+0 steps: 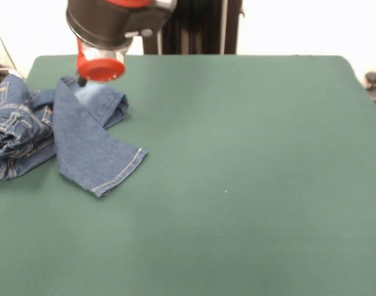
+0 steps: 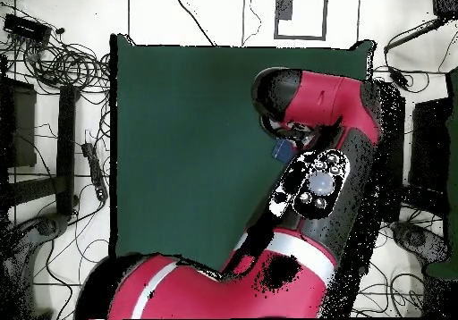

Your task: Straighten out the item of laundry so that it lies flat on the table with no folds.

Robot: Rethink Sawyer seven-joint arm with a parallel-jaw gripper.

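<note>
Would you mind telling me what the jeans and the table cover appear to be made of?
The jeans look like blue denim: woven, matte, faded in patches, with orange-tan stitching along the hems. The table seems covered in plain dark green cloth, matte and smooth, showing no sheen; what lies beneath cannot be seen.

Jeans: bunched on the table, front view's far left corner, partly past the left edge. One hemmed leg lies out toward the table's middle, crossing over a second folded part. Gripper: high above the jeans. Arm: overhead, covers all but the jeans' corner.
</note>
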